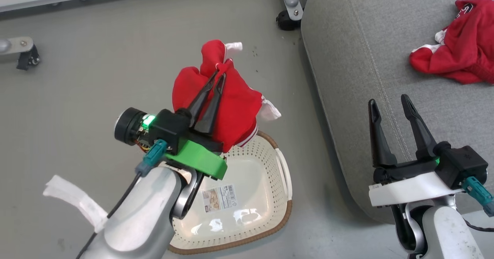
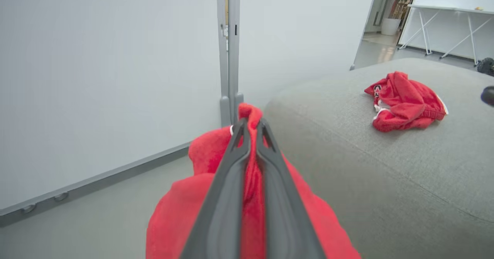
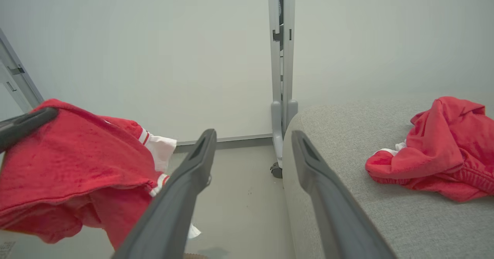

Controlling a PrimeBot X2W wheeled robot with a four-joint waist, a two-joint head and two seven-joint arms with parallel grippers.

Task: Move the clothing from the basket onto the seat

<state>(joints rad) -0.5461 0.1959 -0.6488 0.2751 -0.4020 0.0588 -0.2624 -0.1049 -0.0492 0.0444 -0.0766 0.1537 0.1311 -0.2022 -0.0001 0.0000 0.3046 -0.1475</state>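
Note:
My left gripper [image 1: 218, 76] is shut on a red garment [image 1: 231, 108] with white parts, which hangs in the air above the far rim of the basket [image 1: 251, 201]. The same hold is plain in the left wrist view, where my left gripper [image 2: 251, 126] pinches the red garment [image 2: 173, 212]. The cream perforated basket with its brown rim lies on the floor, its inside bare. A second red garment [image 1: 461, 54] lies crumpled on the grey seat [image 1: 366, 58]. Over the seat's near edge my right gripper [image 1: 388, 101] is open and holds nothing.
White partition panels on grey wheeled posts [image 1: 289, 4] stand behind the floor and the seat. A caster [image 1: 27, 58] sits at the far left. A strip of white tape [image 1: 77, 201] sticks out from my left arm.

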